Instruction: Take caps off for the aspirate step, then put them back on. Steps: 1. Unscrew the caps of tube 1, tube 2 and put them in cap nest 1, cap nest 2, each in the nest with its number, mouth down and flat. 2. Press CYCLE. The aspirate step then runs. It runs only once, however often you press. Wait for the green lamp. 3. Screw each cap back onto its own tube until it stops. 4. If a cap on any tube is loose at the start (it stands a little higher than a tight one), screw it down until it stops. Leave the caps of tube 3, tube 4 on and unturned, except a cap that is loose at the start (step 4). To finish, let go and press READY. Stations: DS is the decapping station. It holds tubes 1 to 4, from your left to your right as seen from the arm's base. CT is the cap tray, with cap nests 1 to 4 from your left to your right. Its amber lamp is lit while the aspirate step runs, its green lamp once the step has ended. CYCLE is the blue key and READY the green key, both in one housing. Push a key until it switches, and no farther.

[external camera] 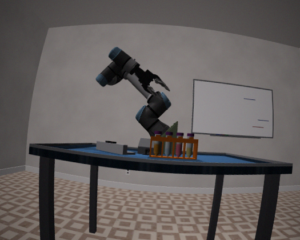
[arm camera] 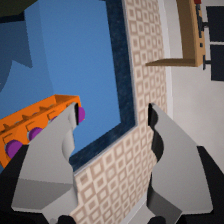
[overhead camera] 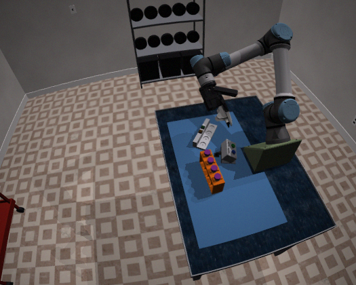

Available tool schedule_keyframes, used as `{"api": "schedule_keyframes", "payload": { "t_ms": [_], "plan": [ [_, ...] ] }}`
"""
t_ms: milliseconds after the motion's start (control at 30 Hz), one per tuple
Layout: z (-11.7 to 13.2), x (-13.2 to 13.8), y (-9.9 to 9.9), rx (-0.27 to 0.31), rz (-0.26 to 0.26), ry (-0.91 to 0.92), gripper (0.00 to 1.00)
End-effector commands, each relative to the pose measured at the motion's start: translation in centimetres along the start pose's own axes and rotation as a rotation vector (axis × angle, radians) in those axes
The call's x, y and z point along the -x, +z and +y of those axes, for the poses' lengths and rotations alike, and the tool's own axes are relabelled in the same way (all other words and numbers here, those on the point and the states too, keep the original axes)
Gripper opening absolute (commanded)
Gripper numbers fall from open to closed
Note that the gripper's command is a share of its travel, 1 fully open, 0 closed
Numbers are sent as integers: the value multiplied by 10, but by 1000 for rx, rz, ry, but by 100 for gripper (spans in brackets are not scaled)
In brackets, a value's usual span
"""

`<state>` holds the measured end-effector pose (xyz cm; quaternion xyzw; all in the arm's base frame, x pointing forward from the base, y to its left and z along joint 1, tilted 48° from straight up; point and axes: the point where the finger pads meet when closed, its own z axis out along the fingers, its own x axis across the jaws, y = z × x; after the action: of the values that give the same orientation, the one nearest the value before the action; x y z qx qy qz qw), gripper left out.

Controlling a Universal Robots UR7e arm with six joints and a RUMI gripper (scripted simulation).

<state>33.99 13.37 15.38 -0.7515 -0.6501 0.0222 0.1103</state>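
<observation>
Purple caps (overhead camera: 210, 160) (external camera: 169, 134) (arm camera: 36, 133) top all four tubes in the orange rack (overhead camera: 217, 186) (external camera: 196, 149) (arm camera: 65, 99) on the tabletop (overhead camera: 239, 268) (external camera: 161, 168) (arm camera: 127, 100). Well above, the gripper (overhead camera: 224, 123) (external camera: 162, 92) (arm camera: 113, 104) hangs tilted, its fingers partly apart with nothing between them. White cap tray (overhead camera: 205, 134) (external camera: 111, 147) stands near the rack.

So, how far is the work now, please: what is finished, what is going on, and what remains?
No uncapping looks done: four purple caps sit on the tubes in the orange rack, and the cap tray holds none. The gripper is partly open, with nothing between its fingers. Uncapping tubes 1 and 2, CYCLE, recapping and READY seem left.
</observation>
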Motion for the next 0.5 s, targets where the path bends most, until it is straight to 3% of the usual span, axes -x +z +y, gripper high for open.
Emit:
{"api": "schedule_keyframes", "payload": {
  "t_ms": [0, 233, 467],
  "plan": [
    [4, 7, 0, 9, -5, 13, 35],
    [9, 30, 17, 28, -134, 206, 35],
    [17, 54, 27, 83, -252, 397, 35]
  ]
}}
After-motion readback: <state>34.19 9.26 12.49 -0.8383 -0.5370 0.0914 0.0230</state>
